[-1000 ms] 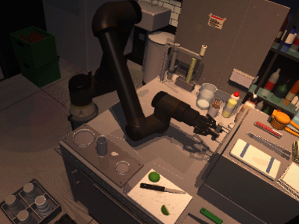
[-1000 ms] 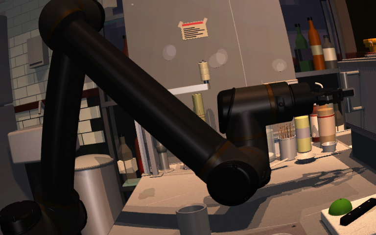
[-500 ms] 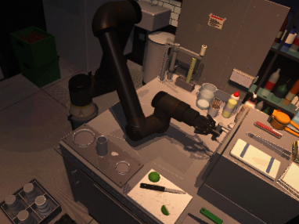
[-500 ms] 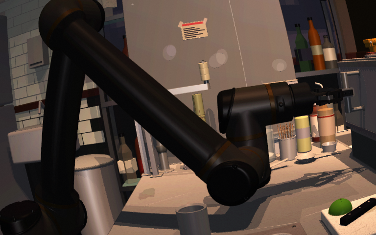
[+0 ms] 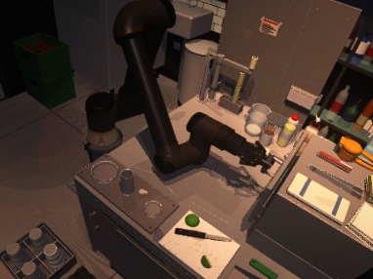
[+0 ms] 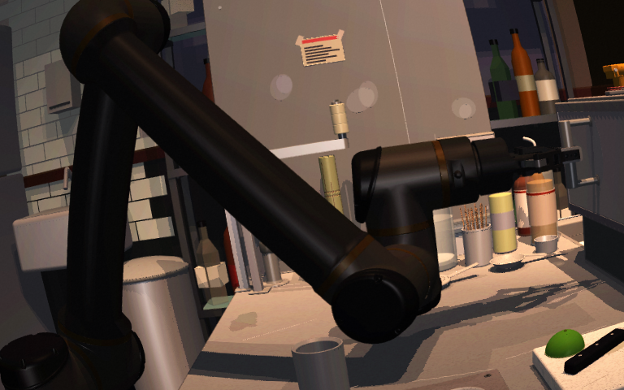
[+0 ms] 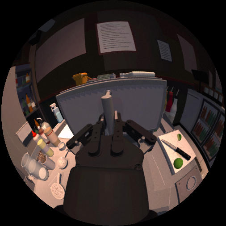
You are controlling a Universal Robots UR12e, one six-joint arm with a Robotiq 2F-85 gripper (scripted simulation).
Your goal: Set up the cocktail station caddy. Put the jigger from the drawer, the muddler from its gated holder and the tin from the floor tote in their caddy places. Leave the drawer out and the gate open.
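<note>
The drawer handle [image 7: 107, 109] is a grey upright bar on the drawer front [image 7: 134, 100] of the cabinet at the right of the counter, and my gripper [image 7: 108, 125] is right at it. The muddler [image 5: 237, 87], a pale yellow stick, stands upright in its gated holder [image 5: 225, 80] at the back of the counter. The caddy [image 5: 129, 189] lies at the near left corner with a ring seat [image 5: 104, 171], a small grey cup [image 5: 127, 181] and a smaller ring [image 5: 153, 209]. The floor tote [image 5: 35, 251] holds several tins. The jigger is hidden. My gripper is closed around the drawer handle.
A tall grey panel [image 5: 288, 49] rises behind the counter. A jar [image 5: 255, 121], a toothpick cup [image 5: 267, 134] and squeeze bottles [image 5: 288, 131] crowd the counter at the back. A cutting board [image 5: 200, 241] with a knife [image 5: 202, 235] and a lime [image 5: 192, 220] sits at the near edge.
</note>
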